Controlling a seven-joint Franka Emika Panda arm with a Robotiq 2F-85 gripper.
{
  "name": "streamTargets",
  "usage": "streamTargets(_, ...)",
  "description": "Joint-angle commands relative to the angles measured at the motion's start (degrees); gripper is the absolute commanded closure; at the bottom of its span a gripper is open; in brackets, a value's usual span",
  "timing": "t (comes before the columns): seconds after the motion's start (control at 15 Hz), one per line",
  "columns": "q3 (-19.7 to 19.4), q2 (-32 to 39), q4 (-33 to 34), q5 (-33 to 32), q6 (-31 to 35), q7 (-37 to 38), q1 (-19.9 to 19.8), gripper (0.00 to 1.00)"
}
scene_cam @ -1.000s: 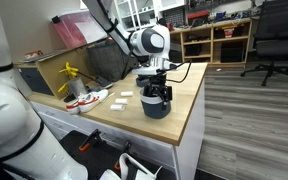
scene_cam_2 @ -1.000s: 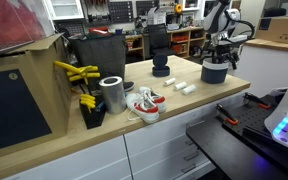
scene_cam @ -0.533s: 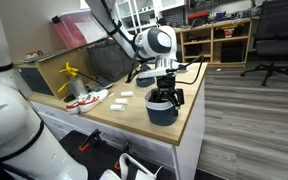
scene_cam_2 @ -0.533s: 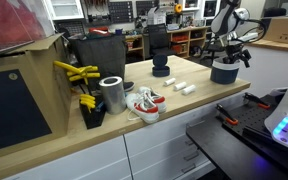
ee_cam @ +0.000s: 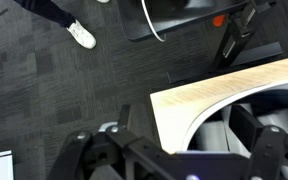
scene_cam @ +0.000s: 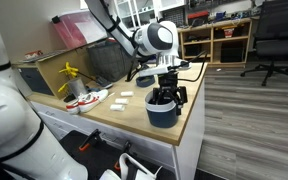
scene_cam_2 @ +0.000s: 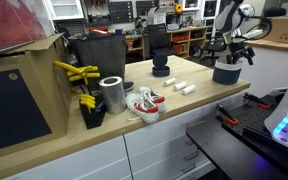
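While the claw [scene_cam: 164,100] gapes wide astride its rim, unclamped, the bowl [scene_cam: 163,116] looks round, dark grey.

No lettering can be read on the dark container [scene_cam: 163,115] or elsewhere (everything too small, blurred).

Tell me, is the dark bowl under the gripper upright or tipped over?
Upright. In both exterior views the dark bowl sits flat on the wooden counter, opening facing up.

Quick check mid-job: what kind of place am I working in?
Most likely a workshop or robotics lab: there is a long light wooden workbench, open wooden shelving full of parts, and a black swivel office chair.
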Motion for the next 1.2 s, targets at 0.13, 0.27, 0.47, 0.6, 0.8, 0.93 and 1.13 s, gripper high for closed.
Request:
streamTargets(0.13, 1.51, -6.99, -3.84, 2.47, 1.51, -1.33, -0.07, 0.0)
streamTargets(0.27, 1.95, -8.71, -4.06, 3.54, 1.34, -1.89, -0.09, 0.0)
streamTargets(0.47, 2.28, -10.81, -3.37, 5.14, 0.67, -2.1, -0.05, 0.0)
streamTargets(0.6, 2.4, -12.1, -2.64, 6.2, 0.28, -2.24, -0.05, 0.0)
streamTargets(0.8, 2.83, -13.0, -1.57, 8.11, 0.38, -2.2, 0.26, 0.0)
streamTargets(0.93, 3.27, -12.84, -0.78, 9.69, 0.49, -2.77, 0.55, 0.0)
streamTargets(1.13, 3.88, -12.13, 0.34, 10.76, 0.61, -3.47, 0.95, 0.0)
